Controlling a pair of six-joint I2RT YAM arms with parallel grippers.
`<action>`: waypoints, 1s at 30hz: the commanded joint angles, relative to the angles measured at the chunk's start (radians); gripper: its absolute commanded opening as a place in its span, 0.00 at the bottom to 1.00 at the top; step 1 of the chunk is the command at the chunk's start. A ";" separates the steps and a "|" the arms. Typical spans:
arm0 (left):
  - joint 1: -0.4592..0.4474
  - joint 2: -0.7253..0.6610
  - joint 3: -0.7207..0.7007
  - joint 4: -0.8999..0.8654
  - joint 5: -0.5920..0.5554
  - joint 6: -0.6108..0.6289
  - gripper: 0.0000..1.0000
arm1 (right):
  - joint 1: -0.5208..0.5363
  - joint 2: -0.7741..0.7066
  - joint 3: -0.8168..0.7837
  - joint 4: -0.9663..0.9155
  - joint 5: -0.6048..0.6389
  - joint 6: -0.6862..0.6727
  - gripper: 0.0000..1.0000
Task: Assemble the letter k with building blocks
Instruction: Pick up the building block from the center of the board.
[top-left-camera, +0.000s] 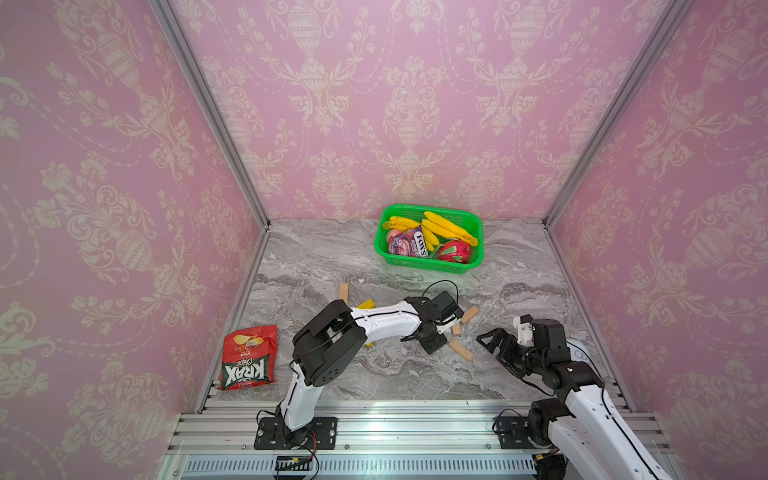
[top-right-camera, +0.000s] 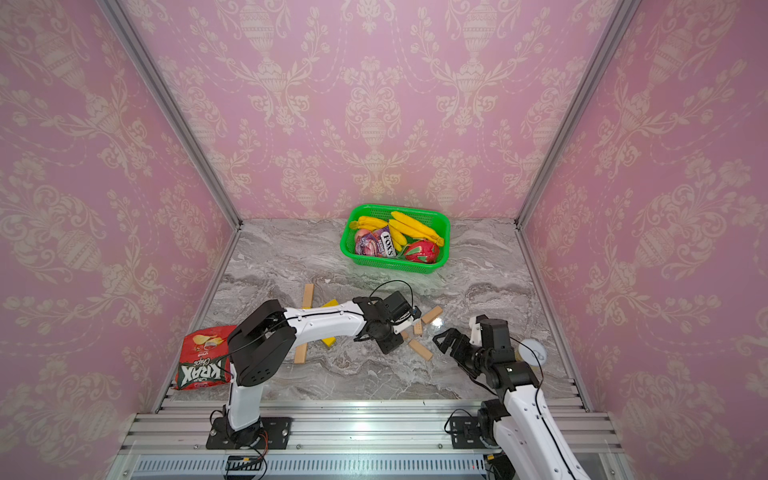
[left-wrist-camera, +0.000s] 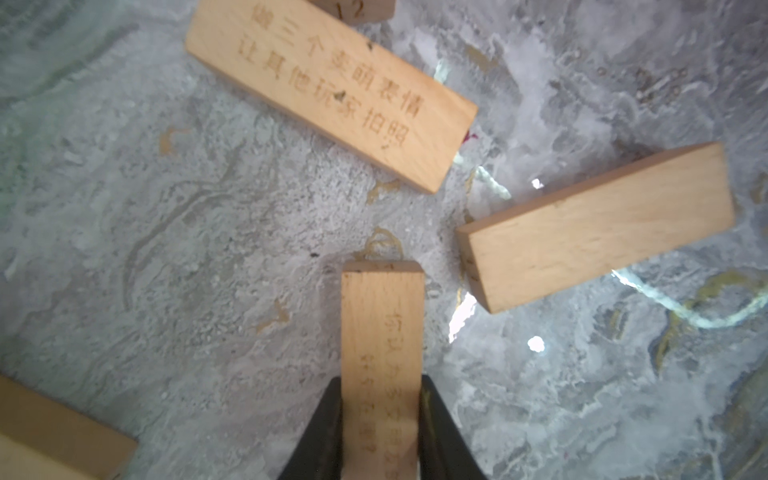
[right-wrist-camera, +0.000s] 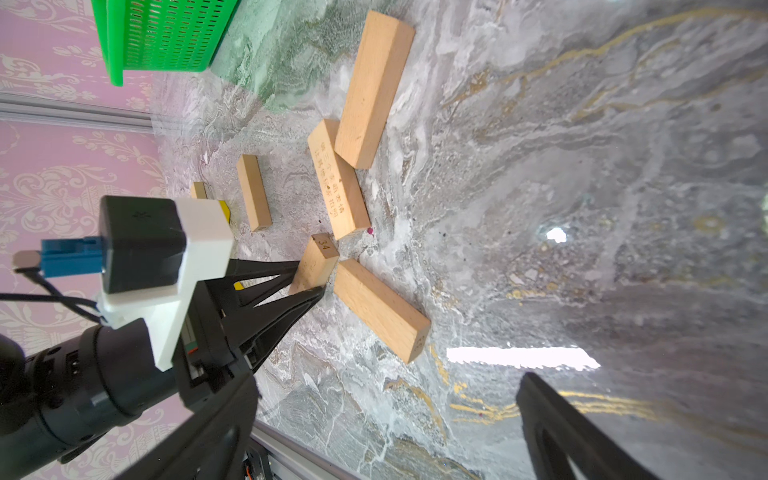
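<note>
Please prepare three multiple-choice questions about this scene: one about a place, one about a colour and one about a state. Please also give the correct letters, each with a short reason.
1. The red chips bag lies:
A. on the robot's left, near the front edge of the table
B. against the back wall
C. in the middle

2. The block in the left gripper is:
A. yellow
B. plain wood
C. green

3. The right gripper is:
A. shut on a block
B. shut on nothing
C. open and empty

Answers:
1 A: both top views show it at the front, on the left side.
2 B: the left wrist view shows tan wood between the jaws.
3 C: its jaws stand wide apart, with only marble between them.
</note>
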 joint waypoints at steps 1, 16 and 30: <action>0.017 -0.053 -0.022 0.025 0.026 -0.050 0.25 | -0.007 0.013 0.042 -0.006 -0.015 -0.006 1.00; 0.064 -0.120 -0.052 0.037 -0.084 -0.233 0.24 | -0.006 0.057 0.042 0.046 -0.036 -0.007 1.00; 0.105 -0.175 -0.053 -0.047 -0.156 -0.398 0.24 | 0.010 0.150 0.075 0.126 -0.087 -0.024 1.00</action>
